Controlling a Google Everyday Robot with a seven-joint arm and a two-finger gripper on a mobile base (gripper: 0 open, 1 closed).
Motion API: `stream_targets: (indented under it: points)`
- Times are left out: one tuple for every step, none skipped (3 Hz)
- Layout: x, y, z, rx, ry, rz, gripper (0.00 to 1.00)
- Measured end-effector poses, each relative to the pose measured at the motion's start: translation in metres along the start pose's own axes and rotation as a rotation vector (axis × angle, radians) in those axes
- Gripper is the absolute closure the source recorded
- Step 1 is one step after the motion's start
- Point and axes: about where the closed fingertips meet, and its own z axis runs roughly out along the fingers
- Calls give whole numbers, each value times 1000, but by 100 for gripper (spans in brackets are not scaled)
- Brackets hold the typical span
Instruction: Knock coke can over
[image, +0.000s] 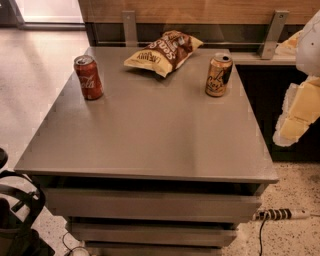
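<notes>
1. far left, low down: a dark black shape at floor lvl by the front-left corner. can't tell what it is, and it's not in play.
2. coke can: red, white script, silver top. it's upright at the back-left of the surface, close to the left edge, w/ nothing touching it. it's standing, so the task isn't done. there's bare surface in front of it and to its right, so room to topple.
3. chip bag: lying flat at back centre, between the two cans and apart from both. prob just clutter.
4. gold can: upright at back-right, well apart from the coke can. wrong target, but it sits on the arm's side of the surface, so it's the thing to steer round.
5. power strip: on the floor at lower right, cable trailing. no factor.
6. gripper: a pale shape at the far right, off the surface's right edge and beside it, not over it. spread or closed, can't tell. the whole width of the surface lies between it and the coke can.
7. my read: approach phase, no contact yet. the next move needs a long reach leftward, passing in front of the gold can and bag, then a push high on the coke can.
8. risks: clipping the gold can en route. a low push might slide the can, not tip it. the left edge is close, so it could roll off.
</notes>
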Motion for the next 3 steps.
stream_targets:
  points:
    - [-11,-5,4,41,-82,57,0]
    - [-36,-8,17,96,-190,152,0]
    - [-62,-13,41,128,-291,246,0]
